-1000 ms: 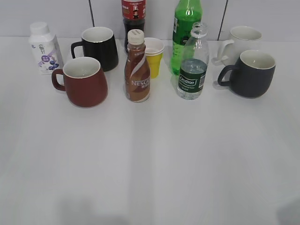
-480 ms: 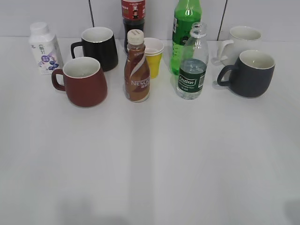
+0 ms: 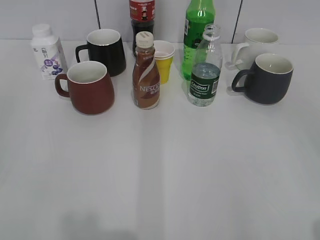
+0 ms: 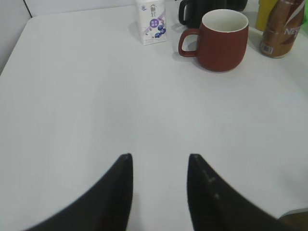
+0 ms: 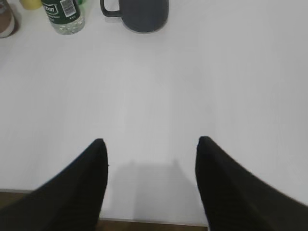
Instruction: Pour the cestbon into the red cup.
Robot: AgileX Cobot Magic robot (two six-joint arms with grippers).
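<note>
The cestbon (image 3: 205, 70) is a small clear uncapped bottle with a dark green label, upright right of centre; its base shows in the right wrist view (image 5: 62, 17). The red cup (image 3: 90, 87) stands at the left, handle to the left, and shows in the left wrist view (image 4: 219, 38). My left gripper (image 4: 159, 159) is open and empty over bare table, well short of the cup. My right gripper (image 5: 150, 142) is open and empty near the table's front edge, far from the bottle. Neither gripper shows in the exterior view.
A brown Nescafe bottle (image 3: 146, 72), a yellow paper cup (image 3: 164, 61), a green soda bottle (image 3: 197, 35) and a dark cola bottle (image 3: 142, 17) crowd the middle back. A black mug (image 3: 106, 51), white milk bottle (image 3: 47, 51), dark grey mug (image 3: 270, 78) and white mug (image 3: 257, 42) flank them.
A faint shadow at the bottom right of the exterior view has shrunk toward the corner. The objects have not moved.
</note>
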